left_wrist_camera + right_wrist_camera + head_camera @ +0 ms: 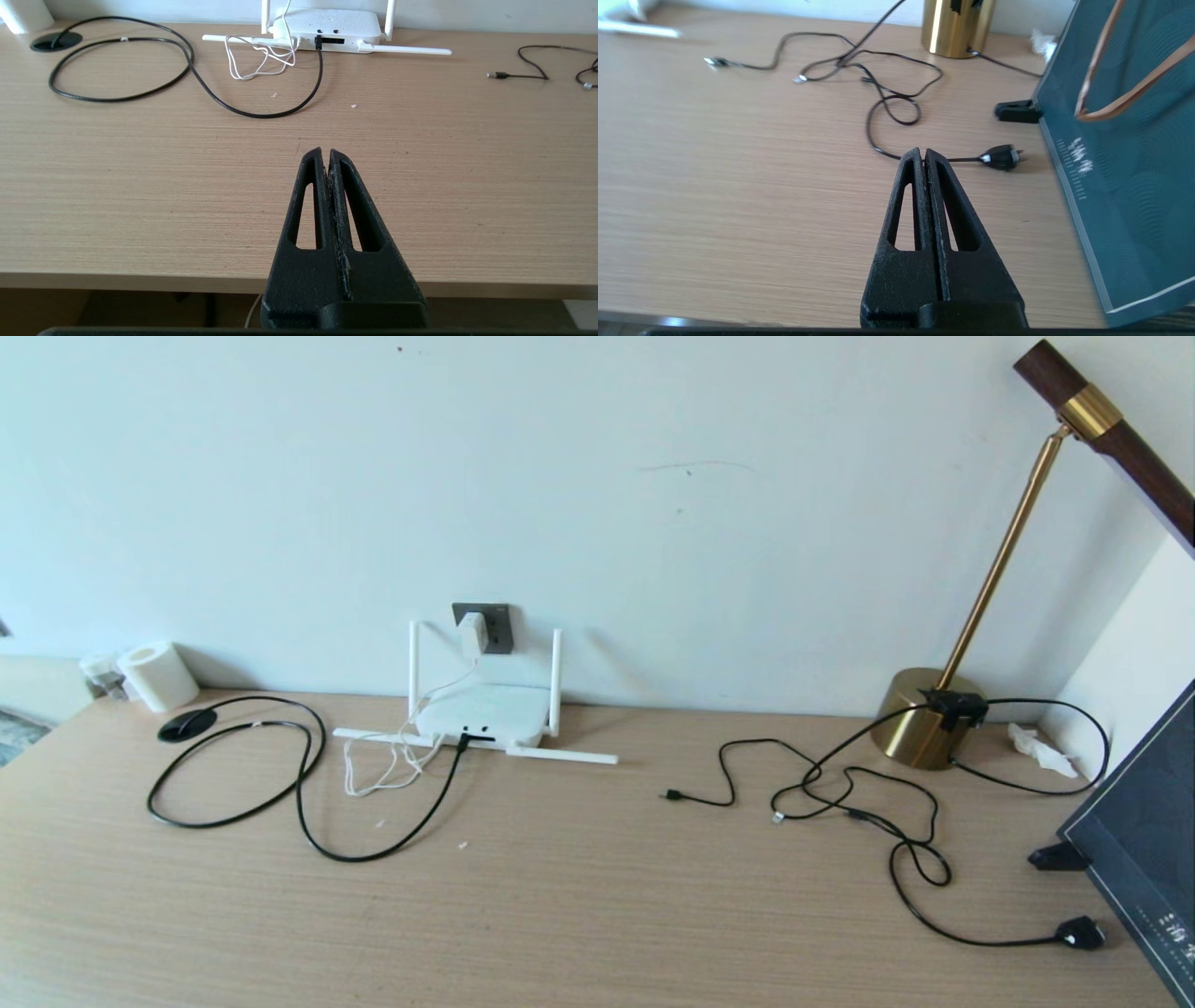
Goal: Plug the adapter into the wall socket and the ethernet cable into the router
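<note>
The white adapter [473, 633] sits plugged in the dark grey wall socket [495, 625], its thin white cord looping down to the router. The white router [483, 714] [327, 25] lies against the wall with two antennas up and two flat. The black ethernet cable [308, 784] [261, 112] has its plug in a port on the router's front edge [319, 43]. My left gripper [326, 151] hangs shut and empty over the desk's near edge, far from the router. My right gripper [923, 151] is shut and empty above the desk's right part. Neither arm shows in the head view.
A brass lamp base [924, 717] [957, 25] stands at the back right with tangled thin black cables [840, 793] and a black plug [1081, 931] [1001, 157]. A dark teal bag [1148, 840] [1125, 154] stands at the right edge. A white roll [157, 675] sits back left.
</note>
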